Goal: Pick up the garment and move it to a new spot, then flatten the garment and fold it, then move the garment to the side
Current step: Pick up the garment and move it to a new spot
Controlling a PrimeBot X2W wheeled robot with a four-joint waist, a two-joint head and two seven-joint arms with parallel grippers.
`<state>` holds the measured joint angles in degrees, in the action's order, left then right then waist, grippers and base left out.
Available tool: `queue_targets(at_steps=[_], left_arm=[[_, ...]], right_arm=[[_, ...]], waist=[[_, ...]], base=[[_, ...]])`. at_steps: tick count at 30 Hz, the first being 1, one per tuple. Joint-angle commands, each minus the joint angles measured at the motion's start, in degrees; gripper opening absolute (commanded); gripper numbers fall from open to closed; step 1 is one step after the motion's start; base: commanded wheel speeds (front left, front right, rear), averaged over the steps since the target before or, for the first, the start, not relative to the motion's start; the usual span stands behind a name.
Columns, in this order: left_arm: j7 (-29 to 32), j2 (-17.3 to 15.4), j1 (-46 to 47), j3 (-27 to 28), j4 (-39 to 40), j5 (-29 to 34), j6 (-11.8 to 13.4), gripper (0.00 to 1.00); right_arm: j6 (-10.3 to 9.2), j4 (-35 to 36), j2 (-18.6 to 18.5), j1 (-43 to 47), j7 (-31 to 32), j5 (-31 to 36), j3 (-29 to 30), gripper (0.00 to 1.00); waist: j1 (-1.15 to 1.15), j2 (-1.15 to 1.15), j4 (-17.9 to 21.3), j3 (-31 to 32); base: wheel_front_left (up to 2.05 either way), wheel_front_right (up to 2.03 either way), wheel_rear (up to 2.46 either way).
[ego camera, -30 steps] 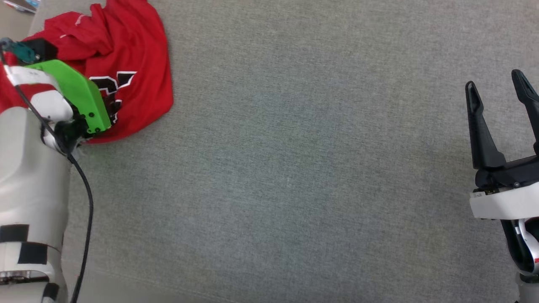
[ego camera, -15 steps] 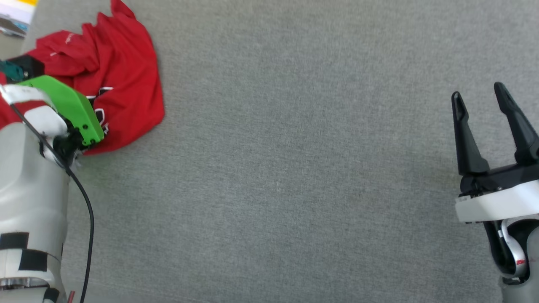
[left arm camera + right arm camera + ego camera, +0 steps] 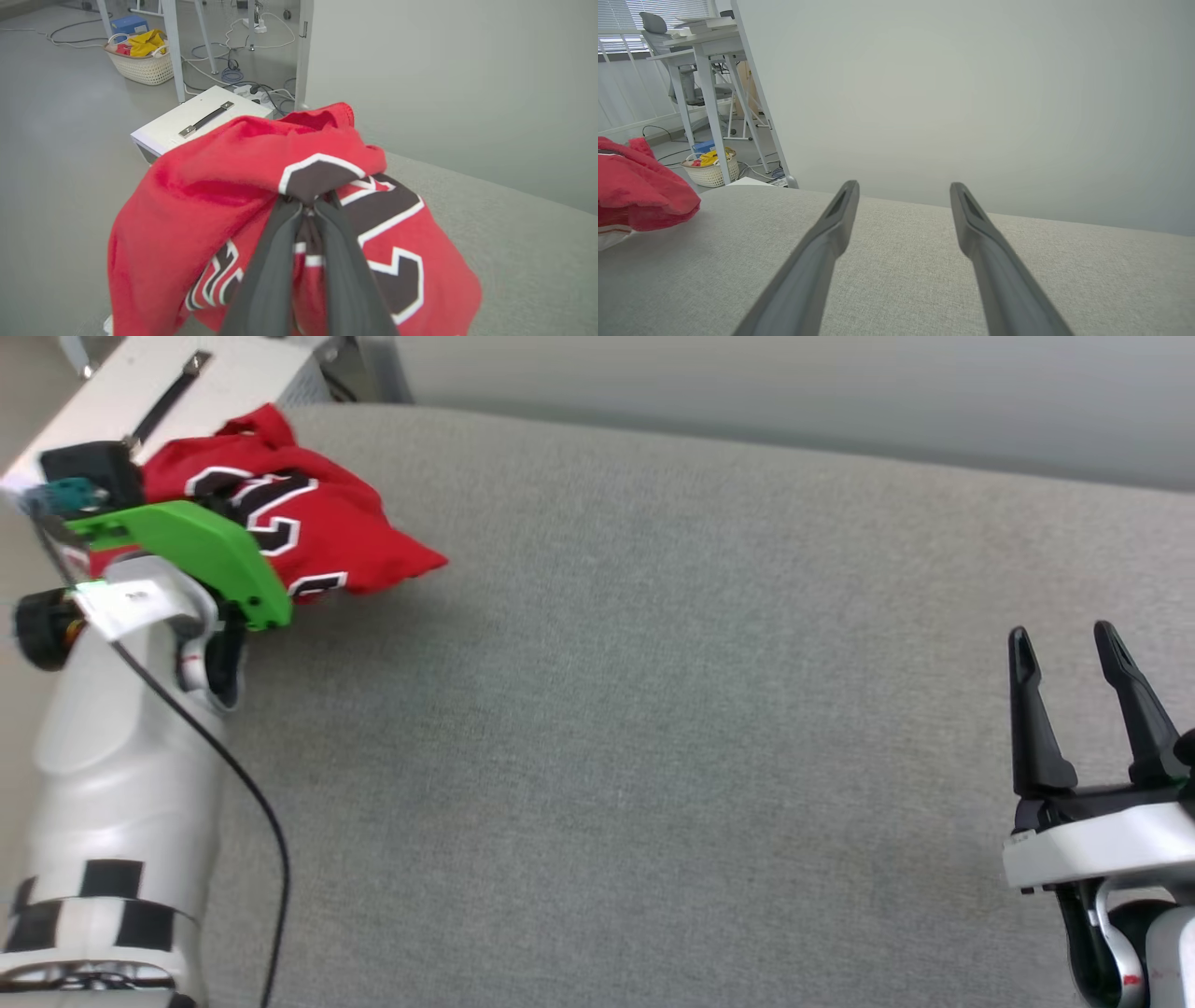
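Bright, even light, faint shadows; the garment [image 3: 210,200] around the left gripper [image 3: 306,203] is smeared by motion blur.

The red garment [image 3: 355,537] at the upper left has big black numbers with white edges. Folds make them too hard to read.

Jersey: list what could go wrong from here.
1. The left gripper pinches just a small fold of the jersey; the bunched bulk may slip free in transit.
2. It hangs near the left edge of the grey surface; a drop could land on the white box or the floor.
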<state>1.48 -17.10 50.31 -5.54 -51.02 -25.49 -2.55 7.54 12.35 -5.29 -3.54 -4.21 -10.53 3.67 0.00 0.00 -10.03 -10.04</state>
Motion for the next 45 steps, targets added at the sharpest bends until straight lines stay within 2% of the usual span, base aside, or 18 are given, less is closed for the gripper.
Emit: queue_targets(at_steps=[1, 11, 18, 25, 33, 34, 35, 40, 45], left_arm=[[-0.8, 1.2, -1.3, -0.6, 0.8, 0.6, -0.5, 0.0], [-0.8, 8.7, -6.1, -7.0, 8.3, 0.1, -3.7, 0.0], [0.1, 13.1, -12.4, -15.5, 14.9, -1.3, -4.7, 0.0], [2.4, 14.1, -22.0, -25.7, 19.5, -4.2, -4.8, 0.0], [2.9, 14.2, -28.9, -34.9, 20.9, -5.7, -4.1, 0.0], [2.9, 14.2, -28.8, -35.7, 21.0, -5.6, -4.1, 0.22], [2.3, 14.2, -28.4, -36.3, 21.4, -5.3, -4.0, 0.98], [-2.1, 14.2, -27.1, -37.1, 23.6, -4.5, -3.3, 1.0], [-8.4, 14.2, -27.8, -35.4, 27.1, -4.2, -1.1, 1.0]], right_arm=[[-0.05, 0.0, 0.3, 1.0, 0.2, 0.6, 0.5, 1.0], [-0.05, 1.1, 1.9, 3.5, 1.2, 1.6, 2.5, 1.0], [-0.05, 2.2, 2.3, 3.9, 1.6, 1.2, 3.1, 1.0], [-0.05, 1.6, 2.4, 3.6, 1.1, 0.2, 3.0, 1.0], [-0.05, 0.7, 2.4, 2.6, 0.1, -0.3, 2.6, 1.0], [-0.05, 0.6, 2.4, 2.6, 0.0, -0.3, 2.8, 1.0], [-0.05, 0.5, 2.4, 2.5, 0.0, -0.2, 2.9, 1.0], [-0.05, -0.4, 2.4, 2.5, 0.0, 0.1, 2.6, 1.0], [-0.05, -1.0, 2.4, 3.7, 0.5, 0.5, 2.2, 1.0]], waist=[[0.0, 0.0, 2.5, 3.9], [0.0, 0.0, 10.2, 6.4], [0.0, 0.0, 15.3, 4.3], [0.0, 0.0, 17.3, 0.9], [0.0, 0.0, 15.8, -1.6], [0.0, 0.0, 15.3, -1.7], [0.0, 0.0, 14.8, -1.5], [0.0, 0.0, 13.3, 0.3], [0.0, 0.0, 12.1, 3.3]], base=[[0.0, 0.0, 0.0], [0.0, 0.0, 0.0], [0.0, 0.0, 0.0], [0.0, 0.0, 0.0], [0.0, 0.0, 0.0], [0.0, 0.0, 0.0], [0.0, 0.0, 0.0], [0.0, 0.0, 0.0], [0.0, 0.0, 0.0]])
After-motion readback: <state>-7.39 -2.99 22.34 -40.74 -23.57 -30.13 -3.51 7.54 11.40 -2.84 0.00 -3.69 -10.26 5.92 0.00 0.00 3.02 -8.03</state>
